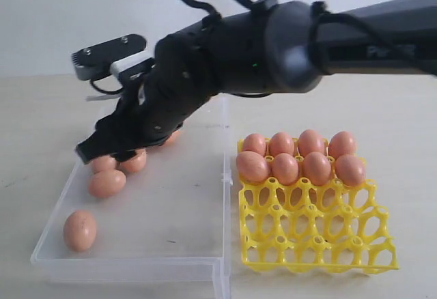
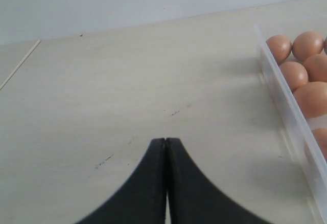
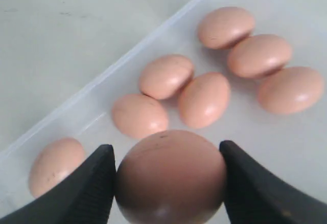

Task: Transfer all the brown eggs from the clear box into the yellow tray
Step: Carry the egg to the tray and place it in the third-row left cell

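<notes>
My right gripper [image 3: 167,151] is shut on a brown egg [image 3: 170,178], one black finger on each side of it. Beyond it, several more brown eggs [image 3: 204,98] lie on the floor of the clear box [image 3: 127,65]. In the exterior view the right arm reaches across the middle, and the right gripper [image 1: 102,150] hangs high over the clear box [image 1: 136,266] and its loose eggs [image 1: 80,230]. The yellow tray [image 1: 321,244] stands to the right, and several eggs [image 1: 285,168] fill its two back rows. My left gripper [image 2: 166,141] is shut and empty over bare table beside the box wall [image 2: 288,111].
The front rows of the yellow tray's cups [image 1: 300,217] hold nothing. The right arm's black body [image 1: 273,46] spans the scene above the box and tray. The pale table top [image 2: 127,81] stretches out beside the box. The left gripper does not show in the exterior view.
</notes>
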Controlling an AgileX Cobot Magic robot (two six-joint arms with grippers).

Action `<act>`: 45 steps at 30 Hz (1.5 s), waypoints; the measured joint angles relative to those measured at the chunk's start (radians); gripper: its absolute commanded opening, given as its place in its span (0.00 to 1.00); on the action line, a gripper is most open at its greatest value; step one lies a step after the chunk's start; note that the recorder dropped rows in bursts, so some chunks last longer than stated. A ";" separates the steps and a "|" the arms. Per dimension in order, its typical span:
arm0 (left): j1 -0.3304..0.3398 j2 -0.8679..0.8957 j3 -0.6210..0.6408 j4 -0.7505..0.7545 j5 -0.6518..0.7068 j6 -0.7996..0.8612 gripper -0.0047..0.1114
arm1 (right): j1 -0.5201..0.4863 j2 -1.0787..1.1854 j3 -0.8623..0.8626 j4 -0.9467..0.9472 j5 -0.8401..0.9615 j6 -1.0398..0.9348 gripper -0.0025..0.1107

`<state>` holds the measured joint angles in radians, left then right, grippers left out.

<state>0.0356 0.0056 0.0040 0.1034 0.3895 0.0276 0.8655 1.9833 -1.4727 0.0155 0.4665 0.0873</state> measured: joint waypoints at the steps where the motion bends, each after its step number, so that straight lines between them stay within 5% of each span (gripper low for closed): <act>1: 0.000 0.000 0.000 0.000 0.000 0.000 0.04 | -0.013 -0.024 0.029 -0.024 -0.006 0.017 0.02; 17: 0.000 0.000 0.000 0.000 0.000 0.000 0.04 | -0.203 -0.261 0.510 -0.062 -0.181 0.046 0.02; 36: 0.000 0.000 0.000 0.000 0.000 0.000 0.04 | -0.261 -0.262 0.554 -0.217 -0.104 0.183 0.02; 45: 0.000 0.000 0.000 0.000 0.000 0.000 0.04 | -0.182 -0.262 0.554 -0.263 -0.091 0.223 0.02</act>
<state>0.0356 0.0056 0.0040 0.1034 0.3895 0.0276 0.6832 1.7212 -0.9185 -0.2477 0.3757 0.3099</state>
